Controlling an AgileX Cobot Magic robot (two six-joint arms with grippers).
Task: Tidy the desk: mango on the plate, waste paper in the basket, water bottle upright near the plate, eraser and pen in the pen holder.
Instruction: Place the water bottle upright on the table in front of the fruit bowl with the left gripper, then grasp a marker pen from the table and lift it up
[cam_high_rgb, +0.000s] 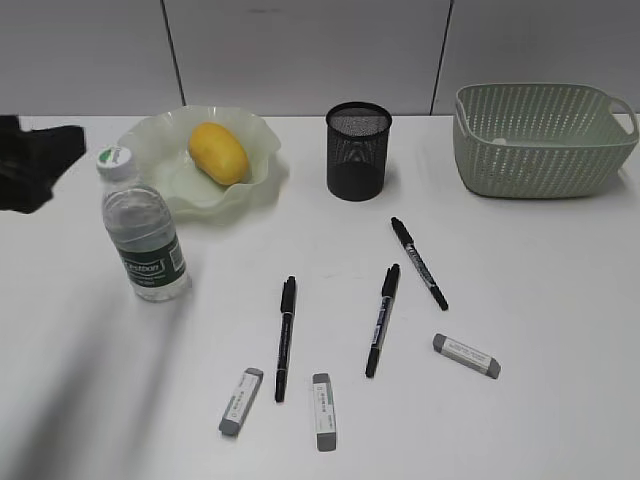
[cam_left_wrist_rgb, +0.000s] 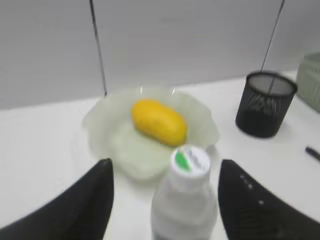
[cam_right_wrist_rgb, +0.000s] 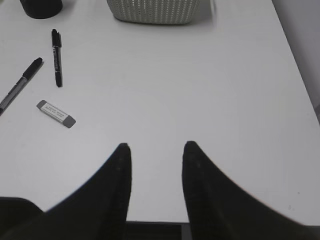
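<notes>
The mango (cam_high_rgb: 218, 152) lies on the ruffled green plate (cam_high_rgb: 150, 130). The water bottle (cam_high_rgb: 143, 240) stands upright just in front of the plate's left side. My left gripper (cam_high_rgb: 40, 155) hovers blurred at the left edge. In the left wrist view it (cam_left_wrist_rgb: 166, 165) is open, with a finger on each side of the bottle (cam_left_wrist_rgb: 187, 200) and apart from it. Three pens (cam_high_rgb: 285, 335) (cam_high_rgb: 382, 318) (cam_high_rgb: 419, 262) and three erasers (cam_high_rgb: 241, 401) (cam_high_rgb: 323, 411) (cam_high_rgb: 466, 355) lie on the desk (cam_high_rgb: 560, 300). The black pen holder (cam_high_rgb: 358, 150) stands behind them. My right gripper (cam_right_wrist_rgb: 156, 146) is open and empty over bare desk. I cannot make out the waste paper.
The green basket (cam_high_rgb: 545, 140) stands at the back right, by the wall. In the right wrist view an eraser (cam_right_wrist_rgb: 56, 113) and two pens (cam_right_wrist_rgb: 56, 57) (cam_right_wrist_rgb: 20, 85) lie to the left of the gripper. The desk's right edge (cam_right_wrist_rgb: 295, 75) is close.
</notes>
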